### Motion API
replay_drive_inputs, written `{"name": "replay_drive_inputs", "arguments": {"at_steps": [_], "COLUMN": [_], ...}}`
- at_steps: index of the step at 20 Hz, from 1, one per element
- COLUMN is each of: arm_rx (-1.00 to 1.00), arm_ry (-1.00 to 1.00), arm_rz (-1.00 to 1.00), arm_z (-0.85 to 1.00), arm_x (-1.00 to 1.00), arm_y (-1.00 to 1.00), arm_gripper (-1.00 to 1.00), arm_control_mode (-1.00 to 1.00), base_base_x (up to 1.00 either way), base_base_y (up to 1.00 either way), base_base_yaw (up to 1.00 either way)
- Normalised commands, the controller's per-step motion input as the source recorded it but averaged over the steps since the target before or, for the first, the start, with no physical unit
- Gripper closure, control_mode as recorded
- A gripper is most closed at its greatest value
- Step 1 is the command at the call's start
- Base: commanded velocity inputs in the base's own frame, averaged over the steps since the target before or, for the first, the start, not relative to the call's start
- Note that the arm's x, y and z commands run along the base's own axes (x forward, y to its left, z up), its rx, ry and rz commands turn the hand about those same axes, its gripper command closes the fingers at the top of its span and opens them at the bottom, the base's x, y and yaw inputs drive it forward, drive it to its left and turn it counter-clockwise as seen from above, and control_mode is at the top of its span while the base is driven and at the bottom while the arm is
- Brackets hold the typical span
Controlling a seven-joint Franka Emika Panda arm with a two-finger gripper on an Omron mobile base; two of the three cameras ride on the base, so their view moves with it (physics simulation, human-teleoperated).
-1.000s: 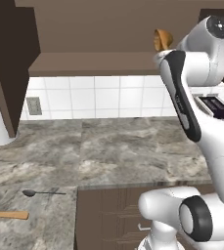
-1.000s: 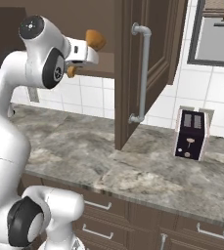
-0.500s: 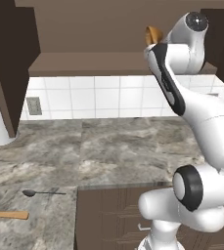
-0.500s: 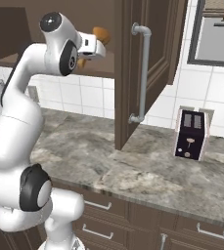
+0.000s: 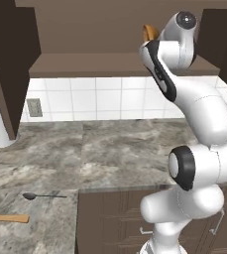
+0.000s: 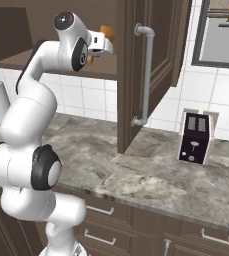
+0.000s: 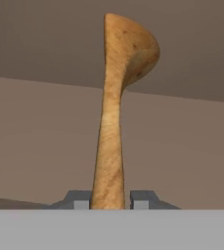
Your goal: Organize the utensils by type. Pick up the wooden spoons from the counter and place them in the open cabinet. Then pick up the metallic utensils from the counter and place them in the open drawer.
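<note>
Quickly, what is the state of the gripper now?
Gripper: closed on the handle of a wooden spoon.

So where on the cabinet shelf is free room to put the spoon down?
The shelf of the open cabinet is bare from its left wall to the arm. The end effector holds the wooden spoon over bare shelf before the back panel. Nothing crowds it.

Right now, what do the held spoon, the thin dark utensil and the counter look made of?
Tan round-bowled spoon: wood, matte, grain streaks visible. Thin dark utensil: probably metal, too small to confirm. Grey-brown marbled counter: stone-like, veined, smooth finish.
</note>
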Motion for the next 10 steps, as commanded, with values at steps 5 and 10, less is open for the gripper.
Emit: {"name": "replay_drive_inputs", "arguments": {"at_steps": [5,10], "arm_rx": [0.01,0.00], "arm_ry": [0.00,0.00], "arm_rz": [0.00,0.00], "arm_z": [0.00,0.00], "arm_x": [0.58,0.48], "arm_y": [-0.08,-0.05], "arm_gripper": [1.00,1.00], "arm_control_mode": [-1.00,-1.00], "base_base_x": [0.00,0.00], "base_base_y": [0.00,0.00], "base_base_yaw": [0.00,0.00]}}
